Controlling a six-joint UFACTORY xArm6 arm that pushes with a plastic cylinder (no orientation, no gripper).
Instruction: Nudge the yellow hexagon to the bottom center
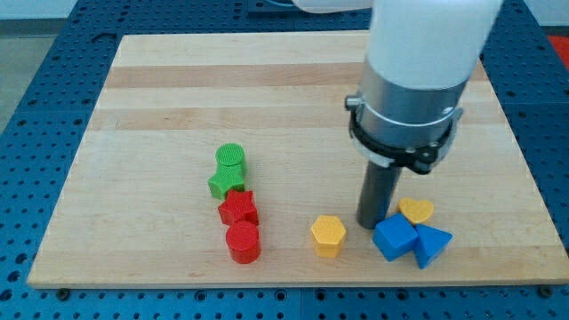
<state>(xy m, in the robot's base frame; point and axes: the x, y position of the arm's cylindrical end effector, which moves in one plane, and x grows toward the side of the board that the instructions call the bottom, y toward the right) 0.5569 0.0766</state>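
The yellow hexagon [328, 236] sits near the bottom edge of the wooden board [178, 98], a little right of centre. My tip [371, 224] rests on the board just to the hexagon's right, a small gap apart. The tip stands against the upper left of the blue cube [395, 237]. A yellow heart-shaped block [416, 211] lies right of the rod, above the blue cube. A blue triangular block [432, 244] lies right of the blue cube.
A green cylinder [231, 158] and a green star [225, 182] sit left of centre. Below them are a red star [238, 208] and a red cylinder [243, 242]. The board's bottom edge runs close under the hexagon.
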